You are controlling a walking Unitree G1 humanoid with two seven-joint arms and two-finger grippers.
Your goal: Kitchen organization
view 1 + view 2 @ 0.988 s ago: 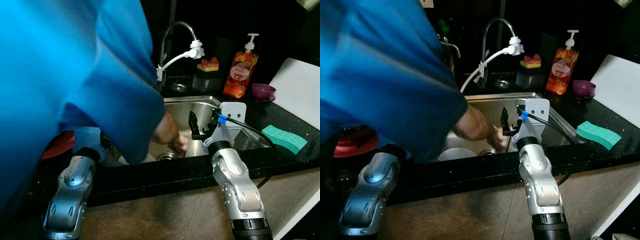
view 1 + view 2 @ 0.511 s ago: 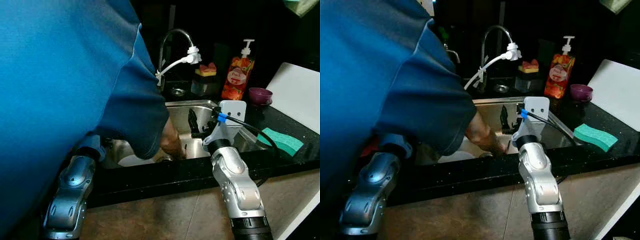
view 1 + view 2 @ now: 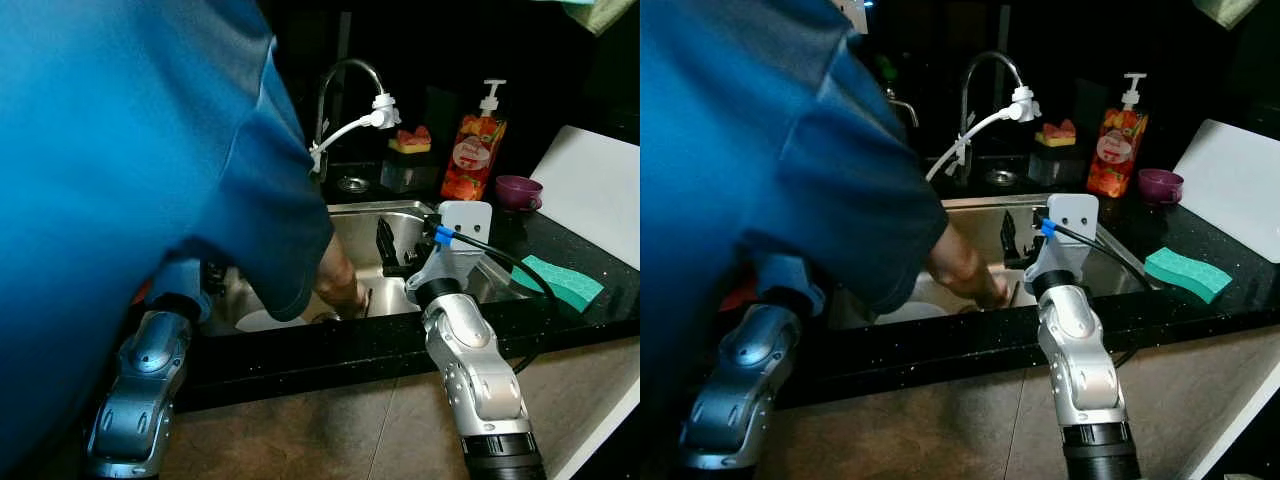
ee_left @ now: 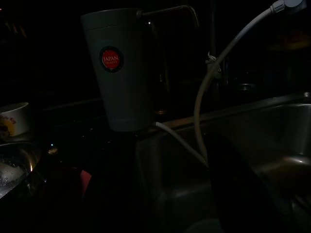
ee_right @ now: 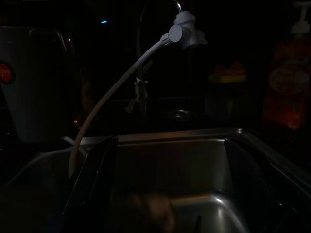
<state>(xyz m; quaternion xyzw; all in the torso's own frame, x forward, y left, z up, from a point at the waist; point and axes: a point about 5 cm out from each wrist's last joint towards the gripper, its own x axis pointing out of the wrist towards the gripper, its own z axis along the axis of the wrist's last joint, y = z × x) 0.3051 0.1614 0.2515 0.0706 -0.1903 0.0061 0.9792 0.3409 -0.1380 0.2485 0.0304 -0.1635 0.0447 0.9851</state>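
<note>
Our right gripper (image 5: 167,189) hangs over the near edge of the steel sink (image 3: 400,215), its two black fingers (image 5: 92,179) spread wide with nothing between them, pointing toward 12 o'clock at the faucet (image 3: 345,85). A person in a blue sleeve (image 3: 200,180) leans in from 9 o'clock, a hand (image 3: 345,290) down in the basin beside a white dish (image 3: 265,320). Our left arm (image 3: 140,395) sits at 7 o'clock, and we cannot tell how its gripper stands; a green sponge (image 3: 565,282) lies flat on the counter at 3 o'clock, long axis running left-right.

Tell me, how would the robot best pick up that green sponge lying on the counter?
Probably from straight above, fingers closing across the narrow width of the green sponge. It lies flat on the black counter, so its side edges give the easiest hold.
</note>
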